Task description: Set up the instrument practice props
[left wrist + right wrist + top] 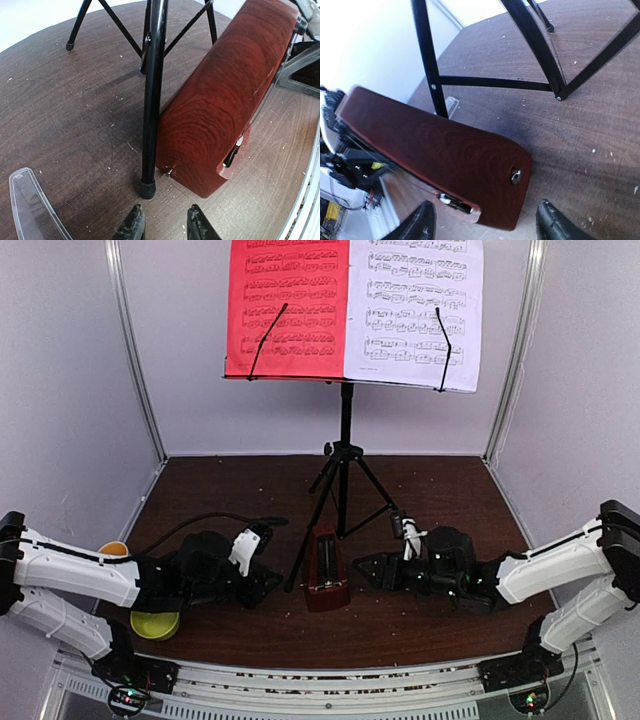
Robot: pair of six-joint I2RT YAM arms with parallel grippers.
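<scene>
Two black fingertips of my left gripper point(167, 222) sit at the bottom of the left wrist view, slightly apart, with nothing between them. Just beyond them a rubber-footed leg of the music stand point(151, 100) comes down. The dark-red metronome point(215, 100) is right behind that leg, its wood-grain left side towards me. A clear cover point(32, 205) lies on the table point(65, 115) beside my fingers.

Right wrist view: my right gripper point(487, 222) is spread wide and empty. It faces the metronome's right side, where a small metal winding key point(516, 175) sticks out.

Top view: the metronome stands on the table just near the tripod, between my two grippers. Its long axis is upright, broad base down and narrow top up, and its open front points to the near edge. The red sheet point(288, 305) and the white sheet point(420, 305) rest side by side on the desk above.

I judge the metronome is the step in hand. I should grip low on its flat sides, clear of the key and the leg, and keep it vertical.
</scene>
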